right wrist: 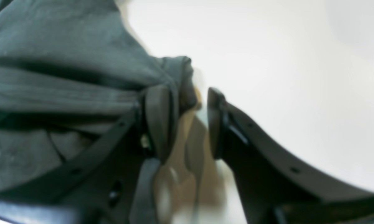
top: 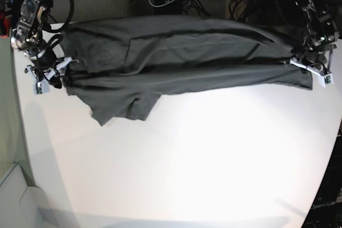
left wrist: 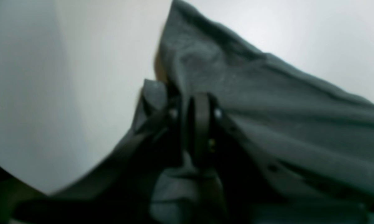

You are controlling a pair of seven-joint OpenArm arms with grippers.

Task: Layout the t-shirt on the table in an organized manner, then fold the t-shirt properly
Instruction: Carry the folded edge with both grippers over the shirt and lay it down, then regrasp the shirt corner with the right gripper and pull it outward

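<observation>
The t-shirt (top: 181, 60) is lying stretched across the top of the table (top: 203, 153). The right gripper (right wrist: 183, 121) is standing wide apart — cloth touching one finger. The left gripper (left wrist: 194, 124) is looking narrow around cloth — it grips.

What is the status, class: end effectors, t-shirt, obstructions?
Right end effector open beside the t-shirt. Left end effector pinching cloth. Shirt stretched across the table, one sleeve drooping. Nothing in the way.

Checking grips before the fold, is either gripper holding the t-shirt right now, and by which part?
Left gripper pinches an edge of the t-shirt. Right gripper is open, holding nothing; a bunched corner lies between its jaws.
</observation>
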